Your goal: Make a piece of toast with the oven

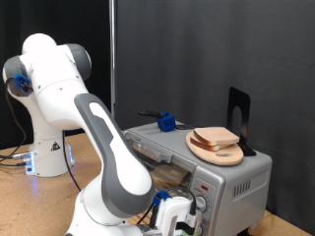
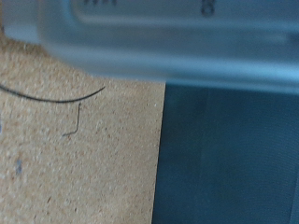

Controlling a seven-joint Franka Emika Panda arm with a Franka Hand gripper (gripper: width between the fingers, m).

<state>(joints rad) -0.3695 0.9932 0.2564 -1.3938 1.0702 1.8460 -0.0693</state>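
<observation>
The silver-grey oven stands at the exterior view's right, with its knob panel facing the bottom left. Two pieces of toast lie on a round wooden plate on the oven's top. My gripper is low at the bottom centre, right in front of the oven's front and close to the knob panel. Nothing shows between its fingers. In the wrist view a blurred grey oven edge with markings fills one side, and the fingers do not show.
A blue object and a black upright stand sit on the oven's top. The table is light wood with a thin cable on it. A dark area lies past the table's edge. A black curtain is behind.
</observation>
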